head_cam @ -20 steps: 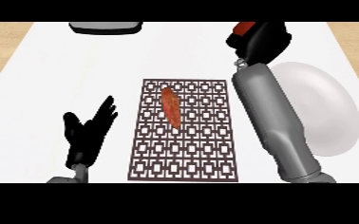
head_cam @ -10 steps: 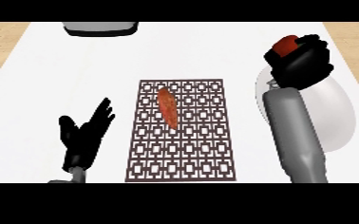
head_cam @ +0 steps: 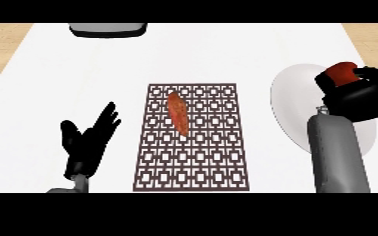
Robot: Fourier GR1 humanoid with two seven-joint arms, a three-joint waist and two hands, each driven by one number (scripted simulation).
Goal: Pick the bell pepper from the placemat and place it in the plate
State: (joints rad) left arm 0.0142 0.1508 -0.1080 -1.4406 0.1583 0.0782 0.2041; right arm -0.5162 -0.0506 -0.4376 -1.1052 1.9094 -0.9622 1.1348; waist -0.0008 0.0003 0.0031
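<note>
Bell pepper point(head_cam: 341, 72) sat wrapped in the right hand point(head_cam: 348, 96), fingers curled round it, plate point(head_cam: 291, 100) directly beneath them. Best to lower first, then uncurl. Left hand point(head_cam: 85, 142) rested with fingers spread beside the placemat point(head_cam: 192, 170).

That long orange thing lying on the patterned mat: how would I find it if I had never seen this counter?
Start at the dark, lattice-patterned placemat in the middle of the white counter. In the mat's upper half, a little left of centre, lies a slim orange-red vegetable, lengthwise and slightly slanted. It is the only thing on the mat, and no hand touches it, unlike the rounder red piece in the right hand over the plate.
</note>
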